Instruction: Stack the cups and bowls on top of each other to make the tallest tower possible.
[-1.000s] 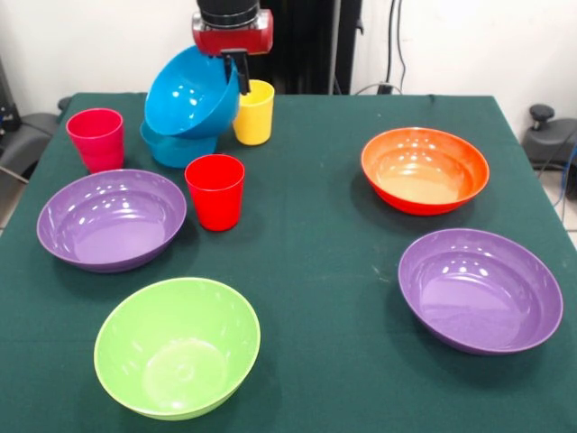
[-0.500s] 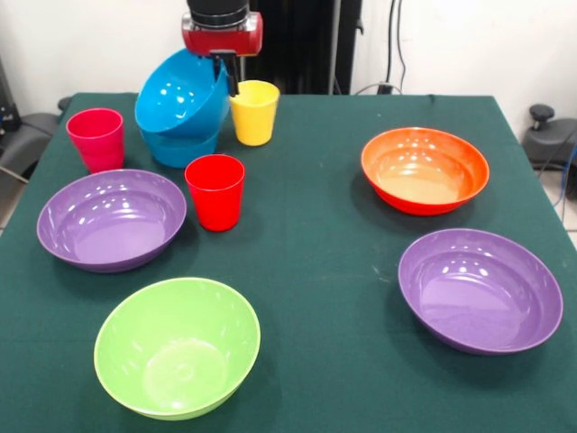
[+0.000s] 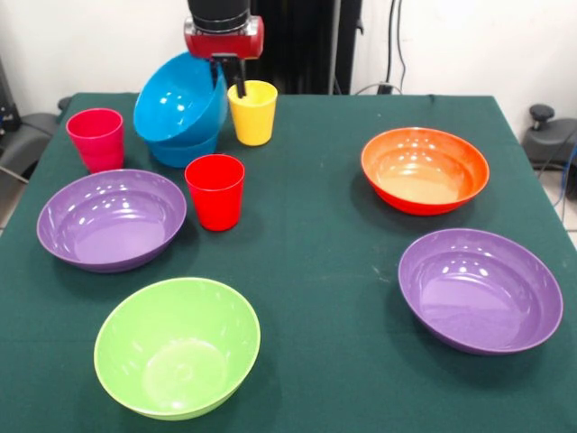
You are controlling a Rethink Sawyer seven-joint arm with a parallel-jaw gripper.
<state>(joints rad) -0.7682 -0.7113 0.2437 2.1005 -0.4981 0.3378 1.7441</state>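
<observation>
- Red and black, the arm comes straight down at the table's far edge, its end effector pointing down with dark fingers opening around the rim of the blue bowl.
- That blue bowl is tilted, its opening turned toward the camera, and sits partly inside a second blue bowl standing upright on the table beneath it.
- Taking the red cup as the landmark: the two blue bowls are just behind it, the yellow cup behind and slightly right, beside the end effector.
- The pink-magenta cup stands to the red cup's left and a little further back.
- A wide purple bowl lies just left of the red cup, close to touching it.
- The lime green bowl sits in front of the red cup, near the front edge.
- The orange bowl is well to the red cup's right; a second purple bowl lies right and nearer the camera.
- The table wears a dark green cloth; behind it is a white wall with cables hanging down.
</observation>
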